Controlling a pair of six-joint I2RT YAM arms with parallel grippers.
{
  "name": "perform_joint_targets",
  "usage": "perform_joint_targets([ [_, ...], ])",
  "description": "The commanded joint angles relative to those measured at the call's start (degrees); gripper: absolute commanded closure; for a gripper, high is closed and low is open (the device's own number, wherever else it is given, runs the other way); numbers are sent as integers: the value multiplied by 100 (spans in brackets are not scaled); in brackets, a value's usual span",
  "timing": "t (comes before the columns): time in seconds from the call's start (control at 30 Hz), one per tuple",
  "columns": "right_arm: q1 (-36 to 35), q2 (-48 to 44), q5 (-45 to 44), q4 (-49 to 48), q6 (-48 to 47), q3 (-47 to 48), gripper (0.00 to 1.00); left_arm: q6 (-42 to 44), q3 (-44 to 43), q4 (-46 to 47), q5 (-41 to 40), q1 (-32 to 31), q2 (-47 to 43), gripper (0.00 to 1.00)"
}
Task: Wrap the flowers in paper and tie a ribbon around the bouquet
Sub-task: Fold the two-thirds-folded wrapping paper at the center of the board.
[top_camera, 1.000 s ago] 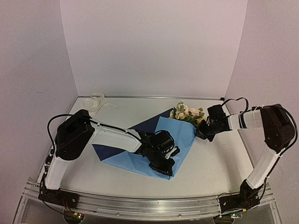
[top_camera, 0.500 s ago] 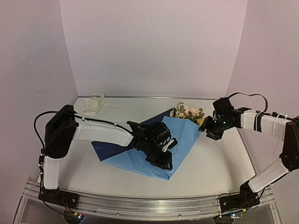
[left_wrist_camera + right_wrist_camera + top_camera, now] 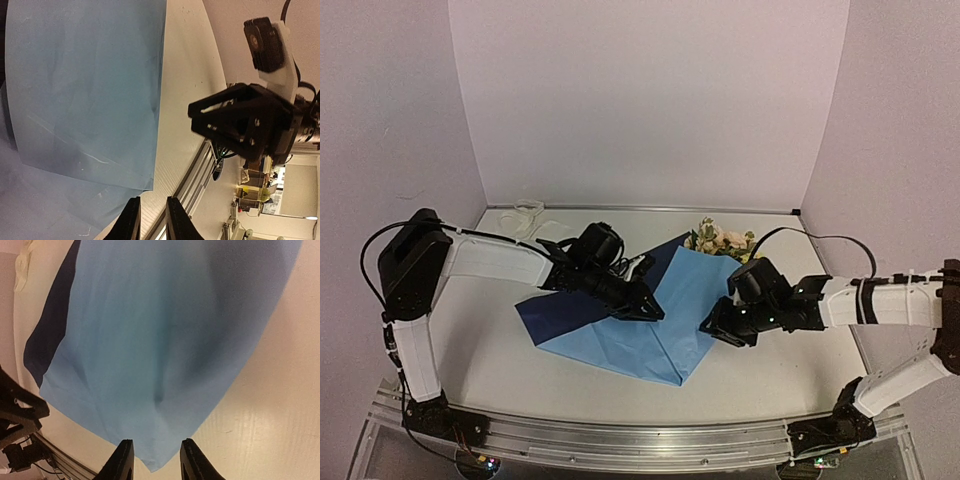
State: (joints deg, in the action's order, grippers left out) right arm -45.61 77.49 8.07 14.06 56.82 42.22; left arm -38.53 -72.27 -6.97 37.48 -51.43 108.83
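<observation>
Three pale walls (image 3: 650, 100) enclose a cream table (image 3: 790, 375) bearing blue paper (image 3: 660, 325).

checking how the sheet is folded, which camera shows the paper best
Top external: the paper shows nearly whole there, with its outline and both blues. Left wrist gives a large light blue flap and several edges; right wrist gives a closer stretch, cut off at the top.

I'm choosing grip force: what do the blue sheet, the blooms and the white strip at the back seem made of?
The paper: thin, matte paper, going by its sharp creases and flat fold. The flowers: possibly fabric or plastic; too small to tell. The ribbon: soft, off-white, fabric-like, lying in limp loops.
</observation>
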Motion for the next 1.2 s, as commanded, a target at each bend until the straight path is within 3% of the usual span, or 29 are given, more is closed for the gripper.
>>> perform_joint_targets([
  [0.0,-682,508,-156,-1014,328,125,67,-339,485,670,445,127,-425,79],
  [0.23,-1319,1362,-339,-1096,516,393,69,-985,1552,1077,14,255,-941,74],
  [0.47,-1597,1381,-484,-1089,740,37,70,-1426,2253,1174,-182,492,-1301,72],
  [0.87,-1880,1766,-210,-918,736,46,69,-2021,4131,-443,-1592,1671,-3947,62],
  [1.17,-1919,1840,-187,-780,751,-84,67,-2377,4995,-661,-1602,1839,-4809,50],
])
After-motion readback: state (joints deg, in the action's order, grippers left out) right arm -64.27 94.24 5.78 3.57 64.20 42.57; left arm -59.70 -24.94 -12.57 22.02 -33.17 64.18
